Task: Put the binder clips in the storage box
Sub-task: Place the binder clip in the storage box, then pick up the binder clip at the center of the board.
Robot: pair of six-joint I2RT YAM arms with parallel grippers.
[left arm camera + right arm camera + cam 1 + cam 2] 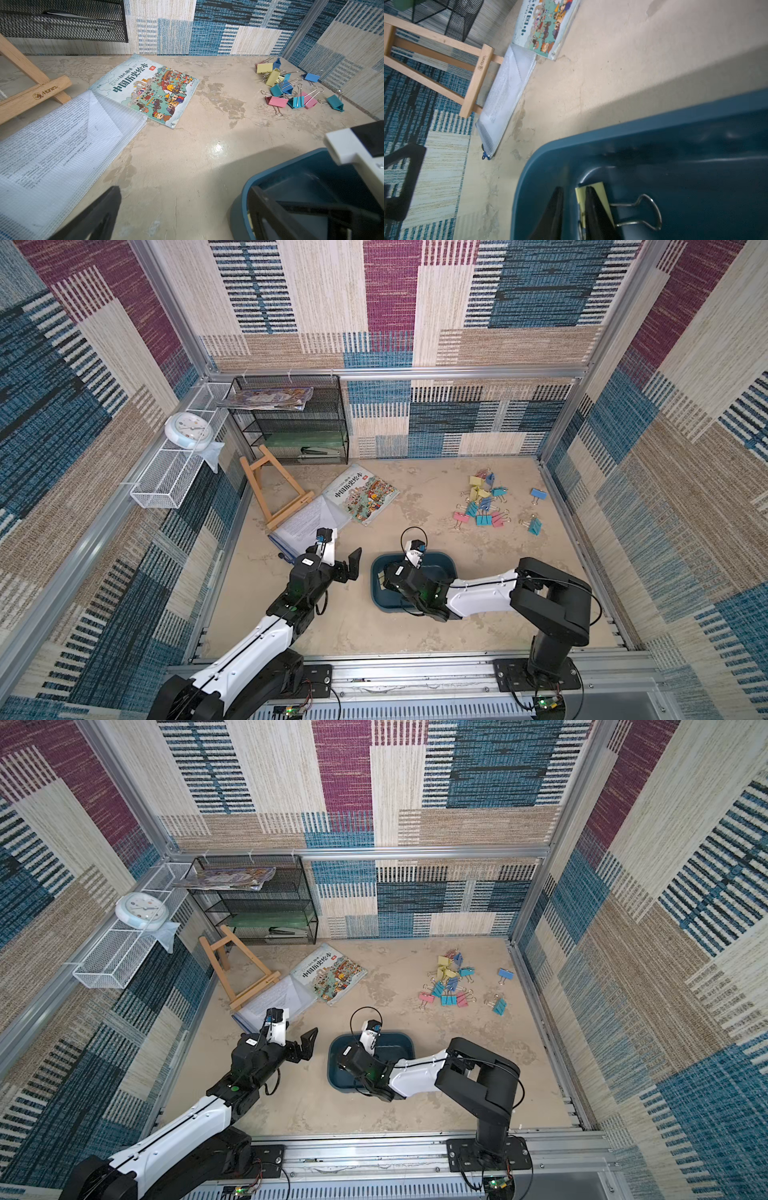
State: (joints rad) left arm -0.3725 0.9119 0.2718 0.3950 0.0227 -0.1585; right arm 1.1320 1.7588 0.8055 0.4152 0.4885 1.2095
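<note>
The dark teal storage box sits on the table near the front, in the middle. My right gripper reaches down into its left end. The fingers stand a little apart, open, with part of a yellow binder clip showing between them. The yellow binder clip lies in the box partly hidden behind one finger, its wire handle sticking out. Several binder clips, yellow, pink, teal and blue, lie scattered at the back right. My left gripper hovers wide open and empty just left of the box.
A picture book and a mesh document pouch lie left of centre. A wooden easel stands beside them, in front of a black mesh rack. On the left wall hangs a white wire basket with a clock.
</note>
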